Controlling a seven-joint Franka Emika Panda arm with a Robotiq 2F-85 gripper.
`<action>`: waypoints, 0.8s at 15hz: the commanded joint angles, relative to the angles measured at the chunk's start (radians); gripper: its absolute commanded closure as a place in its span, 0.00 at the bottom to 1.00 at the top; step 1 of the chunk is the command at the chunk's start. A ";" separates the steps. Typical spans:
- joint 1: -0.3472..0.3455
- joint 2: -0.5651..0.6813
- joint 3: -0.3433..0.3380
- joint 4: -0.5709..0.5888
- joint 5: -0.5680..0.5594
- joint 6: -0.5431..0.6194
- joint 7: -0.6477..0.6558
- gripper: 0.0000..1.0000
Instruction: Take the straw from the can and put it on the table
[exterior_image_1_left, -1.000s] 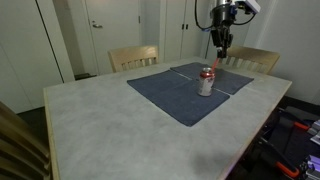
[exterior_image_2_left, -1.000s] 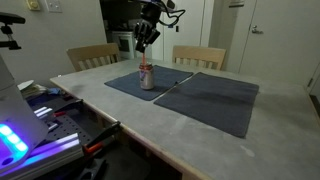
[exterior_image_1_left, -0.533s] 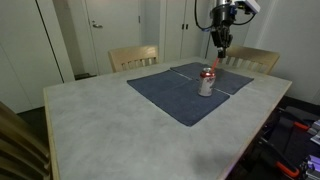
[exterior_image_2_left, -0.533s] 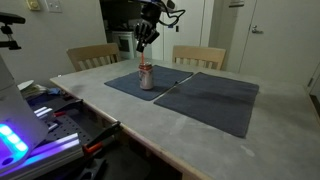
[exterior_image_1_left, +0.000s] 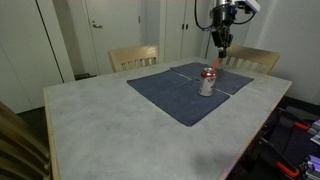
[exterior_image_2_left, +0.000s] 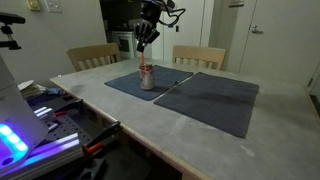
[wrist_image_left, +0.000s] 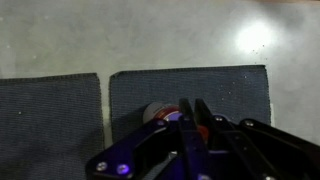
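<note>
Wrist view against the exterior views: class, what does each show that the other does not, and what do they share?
Only the wrist view: the can seen from above, the gripper closed on the thin red straw, and a bright glare on the table.
Only the exterior views: three wooden chairs, the doors behind, the side of the can, and the gripper held well above the can.
Both: can, gripper, two dark mats and table.
</note>
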 joint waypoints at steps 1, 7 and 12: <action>-0.007 -0.009 0.012 0.020 -0.040 -0.046 0.047 0.98; -0.002 -0.019 0.017 0.049 -0.095 -0.107 0.124 0.98; 0.000 -0.033 0.024 0.077 -0.112 -0.154 0.148 0.98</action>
